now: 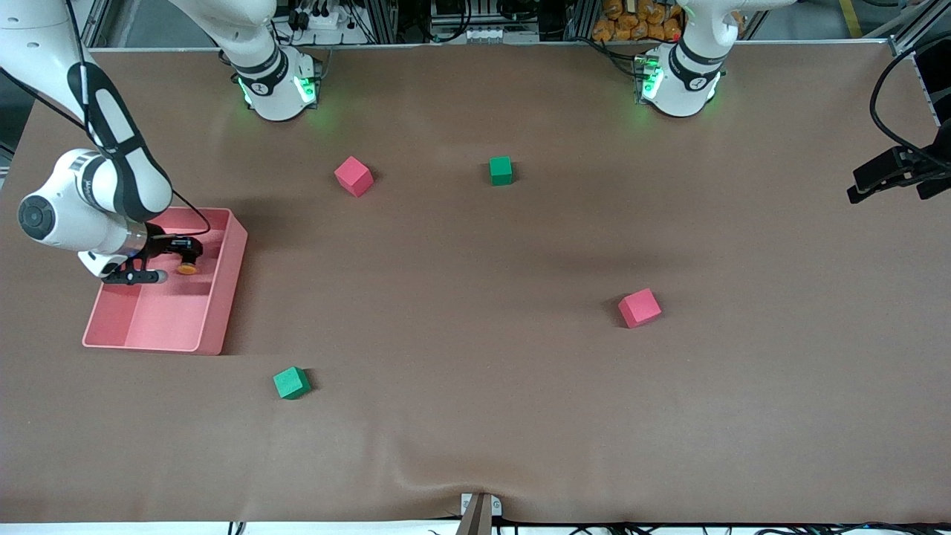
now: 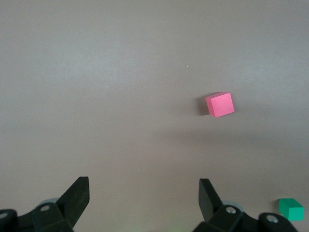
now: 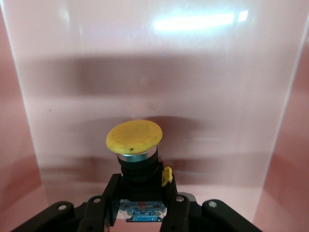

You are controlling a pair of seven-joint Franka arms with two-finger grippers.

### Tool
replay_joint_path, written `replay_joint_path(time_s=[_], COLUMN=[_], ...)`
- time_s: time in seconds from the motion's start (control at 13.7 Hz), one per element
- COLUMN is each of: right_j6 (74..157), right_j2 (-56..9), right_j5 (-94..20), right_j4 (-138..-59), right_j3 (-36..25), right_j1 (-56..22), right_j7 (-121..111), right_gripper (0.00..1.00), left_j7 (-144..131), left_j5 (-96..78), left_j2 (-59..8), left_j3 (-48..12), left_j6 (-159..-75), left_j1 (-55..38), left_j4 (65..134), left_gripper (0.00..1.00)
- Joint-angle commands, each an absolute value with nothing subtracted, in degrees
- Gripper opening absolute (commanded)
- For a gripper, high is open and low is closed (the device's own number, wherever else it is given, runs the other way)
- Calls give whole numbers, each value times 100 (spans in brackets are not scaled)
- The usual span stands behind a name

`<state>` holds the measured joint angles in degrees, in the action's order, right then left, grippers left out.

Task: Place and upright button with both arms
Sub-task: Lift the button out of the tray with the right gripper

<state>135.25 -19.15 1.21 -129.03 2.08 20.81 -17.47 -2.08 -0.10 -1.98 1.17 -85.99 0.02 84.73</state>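
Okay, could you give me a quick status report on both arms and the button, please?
Right gripper shut on the button, inside the pink tray. Left gripper open, waiting over bare table near a red cube. Nothing in the way.

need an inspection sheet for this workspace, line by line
surface: brown table cover, wrinkled at the edge nearest the front camera
job's things: button in the pink tray, orange cap sideways
clutter: two red cubes, two green cubes
grippers: right claw shut on button body inside the tray; left claw open over bare table, waiting
cables: black cable at the left arm's end
surroundings: green-lit arm bases, equipment racks
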Motion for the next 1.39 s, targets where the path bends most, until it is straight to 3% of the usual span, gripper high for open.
replay_joint_path(time_s=[0.0,0.51,0.95,1.31], right_j6=[13045,10733,9950,10150], right_j2=[-1618,-1573,-1573,-1722], right_j5=[114,97,62,44], right_j4=[-12649,-10769,-9424,-9097], right_j3=[264,386,1062,1318], right_j1=[2162,1847,1293,310], right_j7=[-1942,-1951,-2417,-2391], right_gripper=[20,13,14,14], left_j7=[-79,-70,-70,-70], left_j5=[-114,-114,-123,-123], left_j2=[-220,-246,-255,-237], left_j3=[123,123,123,123], left_j6=[-8525,-8543,-8543,-8543], left_j1=[18,44,53,53], left_j4=[8394,8376,8393,8402], left_gripper=[100,100,100,100])
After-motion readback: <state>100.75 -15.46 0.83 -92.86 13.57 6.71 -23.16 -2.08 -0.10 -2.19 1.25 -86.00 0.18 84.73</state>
